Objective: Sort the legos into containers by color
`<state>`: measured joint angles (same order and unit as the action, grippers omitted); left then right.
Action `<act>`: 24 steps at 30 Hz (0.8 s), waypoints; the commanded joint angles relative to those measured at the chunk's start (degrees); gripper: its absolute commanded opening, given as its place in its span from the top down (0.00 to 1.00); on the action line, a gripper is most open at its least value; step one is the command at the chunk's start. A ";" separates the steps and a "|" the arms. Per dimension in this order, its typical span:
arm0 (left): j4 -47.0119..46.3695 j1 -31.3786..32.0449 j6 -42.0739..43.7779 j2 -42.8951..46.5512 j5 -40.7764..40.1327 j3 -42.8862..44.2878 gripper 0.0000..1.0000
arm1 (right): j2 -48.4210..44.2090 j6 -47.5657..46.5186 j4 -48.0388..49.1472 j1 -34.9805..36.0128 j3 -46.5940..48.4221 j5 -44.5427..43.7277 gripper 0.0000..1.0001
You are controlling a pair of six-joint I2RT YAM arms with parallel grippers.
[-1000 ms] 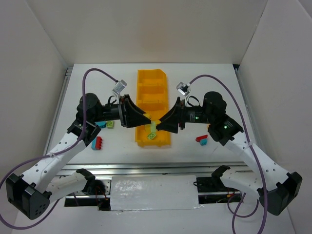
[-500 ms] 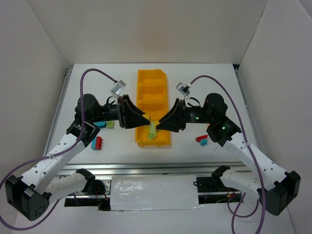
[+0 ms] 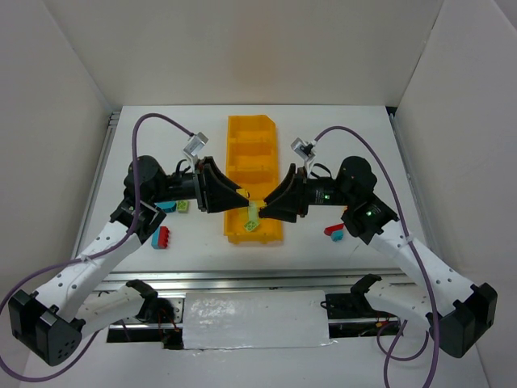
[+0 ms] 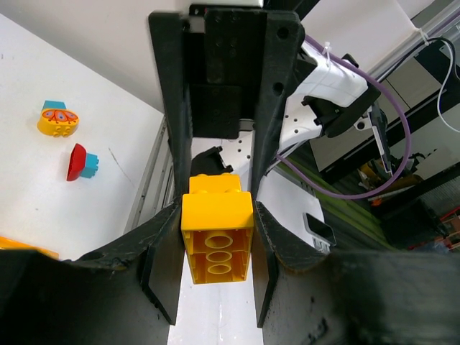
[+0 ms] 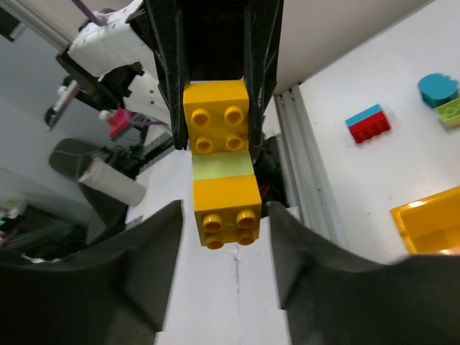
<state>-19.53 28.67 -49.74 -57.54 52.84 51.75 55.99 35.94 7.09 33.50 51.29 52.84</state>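
Note:
A small stack of legos [image 3: 252,212], yellow, light green, yellow, hangs over the near compartment of the yellow-orange bin [image 3: 250,129]. My left gripper [image 3: 245,200] is shut on one yellow brick [image 4: 215,237] at the stack's end. In the right wrist view that brick [image 5: 215,115] sits between the left fingers, with the green brick [image 5: 221,167] and the other yellow brick [image 5: 226,208] below. My right gripper [image 5: 223,237] is open, its jaws on either side of the lower yellow brick with gaps showing.
Left of the bin lie a red brick [image 3: 164,237], a teal piece [image 3: 167,207] and a green brick [image 3: 183,206]. A red and teal piece [image 3: 334,232] lies to the right, with a yellow printed piece [image 4: 57,121] near it. A green brick [image 3: 251,227] lies in the near compartment.
Both arms have shifted only slightly. The stack stays between the two grippers over the near end of the bin.

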 commanded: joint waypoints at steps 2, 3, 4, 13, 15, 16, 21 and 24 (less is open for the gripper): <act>-5.95 -0.19 -0.45 0.67 0.68 0.55 1.00 | -0.62 1.67 5.30 0.52 -0.84 2.71 0.29; -6.22 -0.19 -0.89 0.59 0.69 0.55 1.00 | -0.70 1.85 5.47 0.69 -0.84 2.62 0.26; -6.48 -0.19 -1.06 0.59 0.69 0.37 1.00 | -0.62 2.02 5.82 0.95 -0.75 2.53 0.24; -10.26 -0.10 -3.52 -0.20 1.21 -0.51 1.00 | 3.15 3.08 8.81 5.08 1.71 -0.54 0.28; -10.27 -0.10 -3.53 -0.29 1.21 -0.51 1.00 | 4.04 3.34 9.43 5.44 2.15 -1.42 0.34; -9.92 -0.10 -3.53 -0.29 1.21 -0.51 1.00 | 4.48 3.60 10.39 5.61 2.24 -1.68 0.44; -8.95 -0.10 -3.17 -0.29 1.56 -0.24 1.00 | 4.84 3.52 11.89 5.70 1.71 -4.06 0.80; -7.11 -0.10 -2.12 -0.21 1.48 0.28 1.00 | 3.96 1.16 9.28 5.70 1.71 -4.93 1.00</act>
<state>-24.88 28.23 -52.84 -58.15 52.69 51.18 60.88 39.05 14.35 38.83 51.00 51.42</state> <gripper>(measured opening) 0.476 0.447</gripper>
